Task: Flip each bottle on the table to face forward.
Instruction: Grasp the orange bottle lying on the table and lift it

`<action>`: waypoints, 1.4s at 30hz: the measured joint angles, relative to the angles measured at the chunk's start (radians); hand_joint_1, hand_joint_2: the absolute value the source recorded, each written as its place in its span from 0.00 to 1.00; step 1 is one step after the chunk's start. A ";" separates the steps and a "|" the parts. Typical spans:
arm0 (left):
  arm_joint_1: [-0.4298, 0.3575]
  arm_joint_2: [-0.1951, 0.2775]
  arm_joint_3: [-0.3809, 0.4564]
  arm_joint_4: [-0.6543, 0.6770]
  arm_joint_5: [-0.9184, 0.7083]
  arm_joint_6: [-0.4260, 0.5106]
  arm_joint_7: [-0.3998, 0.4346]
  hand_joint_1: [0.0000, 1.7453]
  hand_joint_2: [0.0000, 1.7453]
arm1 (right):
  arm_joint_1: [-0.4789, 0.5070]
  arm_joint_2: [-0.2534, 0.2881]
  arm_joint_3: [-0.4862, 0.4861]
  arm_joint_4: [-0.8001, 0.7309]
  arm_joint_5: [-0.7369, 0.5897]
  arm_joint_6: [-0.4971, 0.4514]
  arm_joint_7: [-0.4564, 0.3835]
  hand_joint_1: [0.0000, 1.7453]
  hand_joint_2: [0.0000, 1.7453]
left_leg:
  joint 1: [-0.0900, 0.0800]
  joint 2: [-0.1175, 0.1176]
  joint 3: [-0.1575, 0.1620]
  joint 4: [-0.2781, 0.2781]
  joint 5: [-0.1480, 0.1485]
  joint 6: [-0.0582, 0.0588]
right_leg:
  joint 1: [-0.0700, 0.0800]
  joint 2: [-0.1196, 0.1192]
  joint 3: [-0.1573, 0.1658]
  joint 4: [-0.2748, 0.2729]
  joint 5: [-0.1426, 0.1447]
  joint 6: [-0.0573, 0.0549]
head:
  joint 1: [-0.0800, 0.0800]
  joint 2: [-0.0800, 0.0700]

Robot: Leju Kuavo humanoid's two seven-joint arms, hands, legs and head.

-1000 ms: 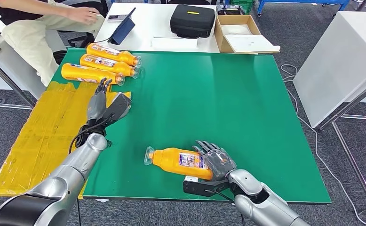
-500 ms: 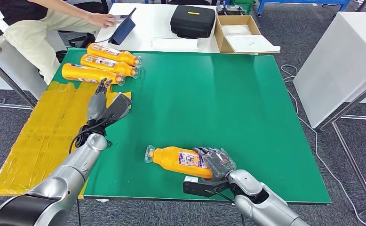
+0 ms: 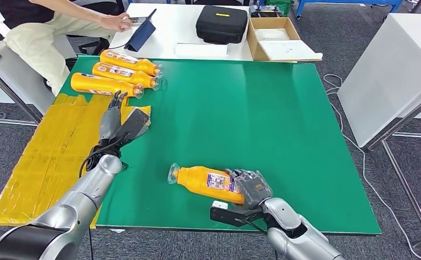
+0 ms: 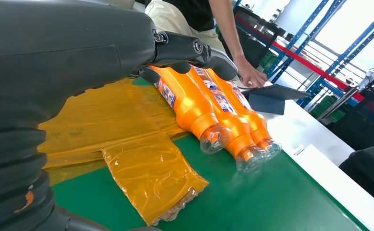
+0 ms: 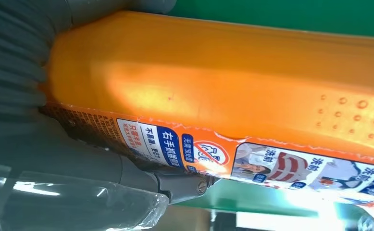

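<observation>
right robot hand [image 3: 251, 187] grips the base of a lying bottle [image 3: 205, 183] on the bench [image 3: 251, 114]; left robot hand [image 3: 119, 123] open, empty.

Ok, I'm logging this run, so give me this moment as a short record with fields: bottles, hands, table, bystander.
near bottle: orange bottle lying on its side, cap to the robot's left
far bottles: three bottles lying side by side at the far left corner
right hand: right hand grips the near bottle's base
left hand: left hand open above yellow sheet
table: green table
bystander: person seated beyond
</observation>
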 joint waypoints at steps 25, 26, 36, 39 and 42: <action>0.182 -0.092 -0.194 -0.541 0.285 -0.130 -0.058 0.00 1.00 | 0.040 0.289 -0.426 -0.028 -0.194 -0.550 -0.323 1.00 1.00 | 0.000 0.000 -0.011 0.000 0.000 0.000 | 0.000 0.000 -0.010 0.001 0.001 0.002 | 0.000 0.000; 0.185 -0.093 -0.202 -0.556 0.302 -0.151 -0.053 0.00 1.00 | 0.034 0.301 -0.437 -0.028 -0.190 -0.552 -0.339 1.00 1.00 | 0.000 0.000 -0.011 0.000 0.000 0.000 | 0.000 0.000 -0.010 0.001 0.001 0.002 | 0.000 0.000; 0.191 -0.116 -0.285 -0.666 0.470 -0.317 -0.012 0.00 1.00 | 0.012 0.472 -0.690 -0.021 0.017 -0.554 -0.558 1.00 1.00 | 0.000 -0.001 -0.011 0.000 0.000 0.000 | 0.000 0.000 -0.010 0.001 0.001 0.002 | 0.000 0.000; 0.192 -0.119 -0.293 -0.681 0.478 -0.324 -0.011 0.00 1.00 | 0.012 0.496 -0.729 -0.019 0.024 -0.554 -0.563 1.00 1.00 | 0.000 -0.001 -0.011 0.000 0.000 0.000 | 0.000 0.000 -0.010 0.001 0.001 0.002 | 0.000 0.000; 0.192 -0.121 -0.298 -0.689 0.480 -0.326 -0.011 0.00 1.00 | 0.012 0.511 -0.749 -0.018 0.027 -0.554 -0.566 1.00 1.00 | 0.000 -0.001 -0.011 0.000 0.000 0.000 | 0.000 0.000 -0.010 0.001 0.001 0.002 | 0.000 0.000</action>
